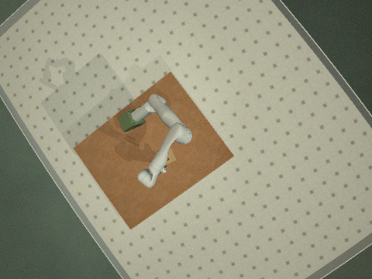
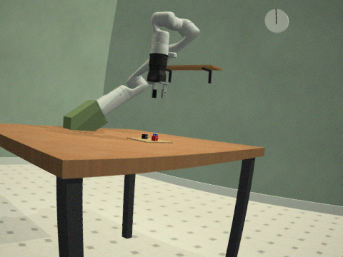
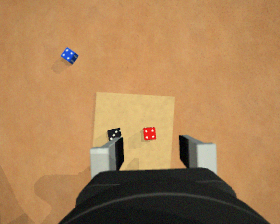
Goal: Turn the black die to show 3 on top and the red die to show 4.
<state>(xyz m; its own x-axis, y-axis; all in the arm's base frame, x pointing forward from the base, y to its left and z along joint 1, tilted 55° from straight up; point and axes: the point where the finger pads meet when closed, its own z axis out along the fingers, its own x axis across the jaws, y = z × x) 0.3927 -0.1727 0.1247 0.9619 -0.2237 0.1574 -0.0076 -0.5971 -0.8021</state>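
In the wrist view a tan mat lies flat on the wooden table. A black die and a red die lie flat on it, side by side and apart. The red die seems to show four white pips on top; the black die's pips are too small to count surely. A blue die lies on the bare table beyond the mat, to the left. My gripper is open and empty, high above the mat. In the side view the gripper hangs well above the dice.
The arm's green base sits on the table behind the mat. A wooden wall shelf hangs behind the arm. The table edge runs in front of the mat.
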